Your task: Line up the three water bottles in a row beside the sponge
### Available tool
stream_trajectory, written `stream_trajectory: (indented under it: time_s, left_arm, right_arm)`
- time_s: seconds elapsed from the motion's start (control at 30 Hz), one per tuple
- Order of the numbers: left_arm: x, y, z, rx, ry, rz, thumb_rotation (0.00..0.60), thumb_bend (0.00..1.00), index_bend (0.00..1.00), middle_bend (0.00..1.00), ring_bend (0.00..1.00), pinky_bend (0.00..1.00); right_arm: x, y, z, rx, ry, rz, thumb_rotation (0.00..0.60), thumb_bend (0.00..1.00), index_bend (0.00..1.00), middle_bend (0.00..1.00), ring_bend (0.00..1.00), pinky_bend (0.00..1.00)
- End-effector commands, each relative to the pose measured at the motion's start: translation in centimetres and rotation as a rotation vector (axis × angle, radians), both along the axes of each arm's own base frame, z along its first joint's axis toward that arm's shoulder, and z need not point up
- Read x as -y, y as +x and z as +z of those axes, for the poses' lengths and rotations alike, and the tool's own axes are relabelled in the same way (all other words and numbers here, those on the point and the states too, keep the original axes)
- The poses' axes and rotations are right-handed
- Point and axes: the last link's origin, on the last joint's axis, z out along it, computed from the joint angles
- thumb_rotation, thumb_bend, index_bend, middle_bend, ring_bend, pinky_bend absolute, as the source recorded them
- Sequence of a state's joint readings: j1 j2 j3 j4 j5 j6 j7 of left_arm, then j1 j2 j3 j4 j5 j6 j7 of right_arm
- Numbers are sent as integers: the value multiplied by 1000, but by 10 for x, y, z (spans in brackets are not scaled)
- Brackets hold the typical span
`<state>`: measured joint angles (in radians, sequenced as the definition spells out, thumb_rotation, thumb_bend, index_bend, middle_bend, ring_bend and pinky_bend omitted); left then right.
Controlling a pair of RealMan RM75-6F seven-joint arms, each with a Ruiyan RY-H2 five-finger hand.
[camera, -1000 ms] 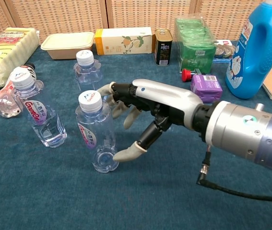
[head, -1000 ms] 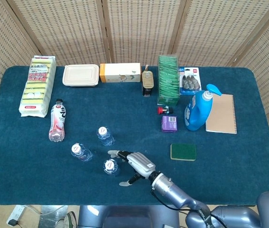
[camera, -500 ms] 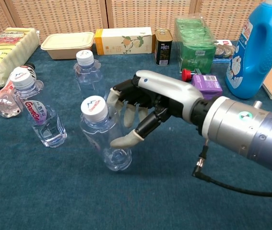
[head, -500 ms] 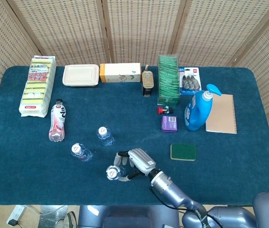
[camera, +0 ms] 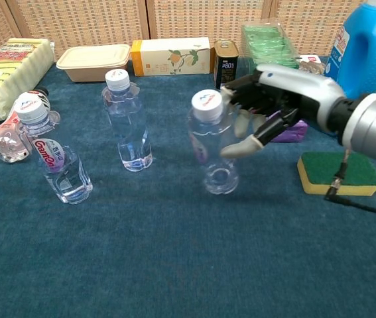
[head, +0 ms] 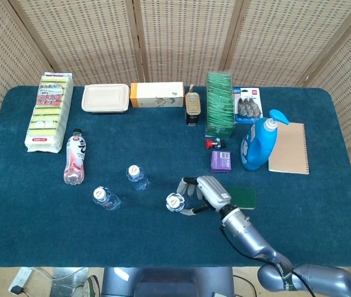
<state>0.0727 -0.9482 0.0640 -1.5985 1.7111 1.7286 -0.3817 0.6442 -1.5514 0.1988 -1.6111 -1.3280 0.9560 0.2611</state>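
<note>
My right hand (head: 201,192) (camera: 267,106) grips a clear water bottle (head: 176,202) (camera: 213,146) with a white cap and holds it slightly tilted just above the blue cloth, a short way left of the green sponge (head: 244,198) (camera: 339,173). Two more small water bottles stand upright further left: one (head: 137,177) (camera: 127,122) toward the middle, the other (head: 105,198) (camera: 56,161) nearer the front edge. My left hand just shows at the left edge of the head view.
A larger drink bottle (head: 74,157) lies on its side at the left. A blue detergent bottle (head: 259,142), a purple box (head: 221,161) and a notebook (head: 288,148) sit behind the sponge. Boxes, a food tray (head: 105,98) and sponge packs (head: 50,111) line the back.
My right hand closed on the nearest bottle, lifted it and carried it to the right, from beside the other two bottles to a spot close to the sponge.
</note>
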Motion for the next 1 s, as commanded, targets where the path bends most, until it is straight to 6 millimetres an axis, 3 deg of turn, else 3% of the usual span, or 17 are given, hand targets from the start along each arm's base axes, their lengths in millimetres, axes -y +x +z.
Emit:
stream_trajectory:
  time_s: [0.03,0.3,0.63,1.0]
  left_arm:
    - [0,0,-1,-2,-3,0,600,207,0,0,0,70]
    - [0,2,-3,-8,-8,-2,600,205,0,0,0,71]
    - [1,4,-5,-11,-15,-7,600,207,0,0,0,71]
    - [2,3,-4,-5,-17,-8,600,207,0,0,0,71]
  right_arm:
    - [8,-23,12,-6,-15,-56,600,267,501,588,546,657]
    - [8,-50,29,-8,-21,-85,600,275,501,587,543,657]
    - [11,-66,36,-38,-17,-108,600,275,499,577,533,657]
    - [10,-75,39,-40,8,-116,600,261,334,427,402,637]
